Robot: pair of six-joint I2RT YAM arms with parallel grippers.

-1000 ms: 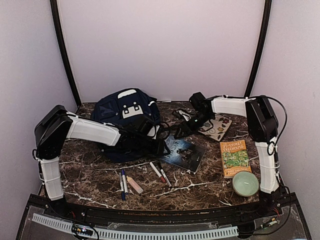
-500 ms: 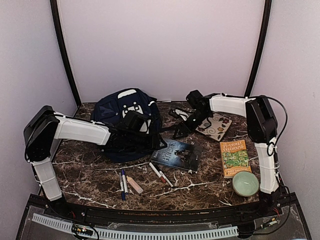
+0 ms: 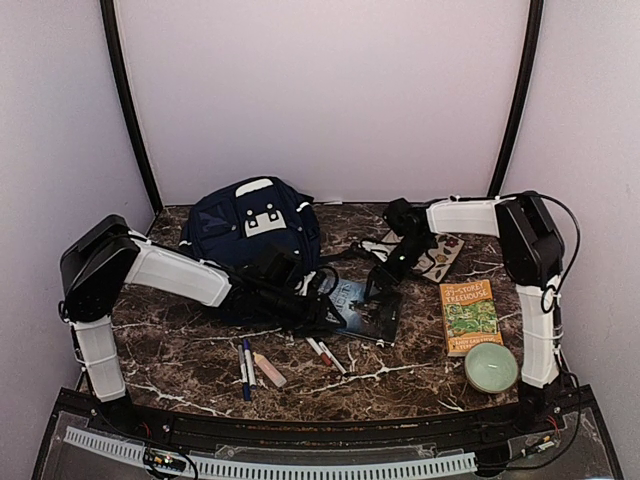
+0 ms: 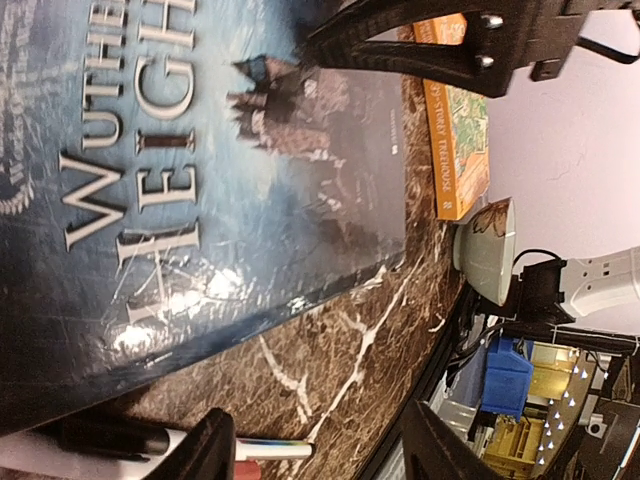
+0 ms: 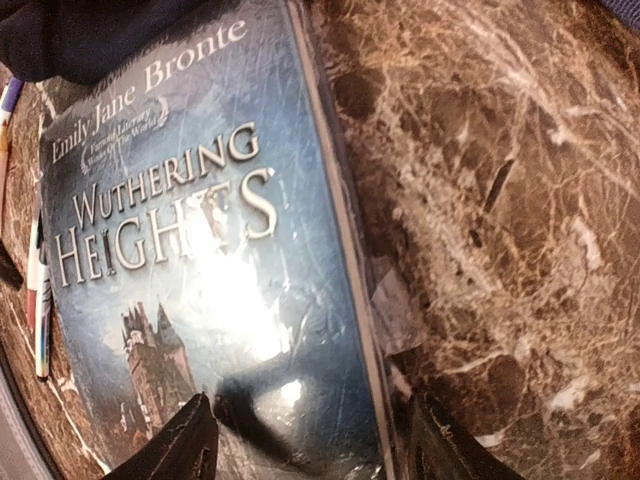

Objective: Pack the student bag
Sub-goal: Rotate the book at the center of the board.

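Observation:
The student bag [image 3: 250,225], navy with a white patch, lies at the back left; a corner of it shows in the right wrist view [image 5: 90,30]. A dark blue "Wuthering Heights" book [image 3: 368,308] lies flat in front of it. My left gripper [image 3: 325,310] is open and empty, low over the table at the book's left near edge [image 4: 200,170], with a pen [image 4: 270,450] by its fingers. My right gripper [image 3: 382,290] is open and empty, its jaws straddling the book's far long edge [image 5: 345,270].
An orange "Treehouse" book [image 3: 468,315] and a pale green bowl [image 3: 490,367] sit at the right. A patterned sheet [image 3: 440,255] lies behind the right gripper. Pens [image 3: 325,352] and markers [image 3: 245,365] with a pink eraser [image 3: 268,370] lie near the front.
My left gripper has come off the bag and moved right and forward to the book's near edge. My right gripper has dropped from the back down onto the book's far edge.

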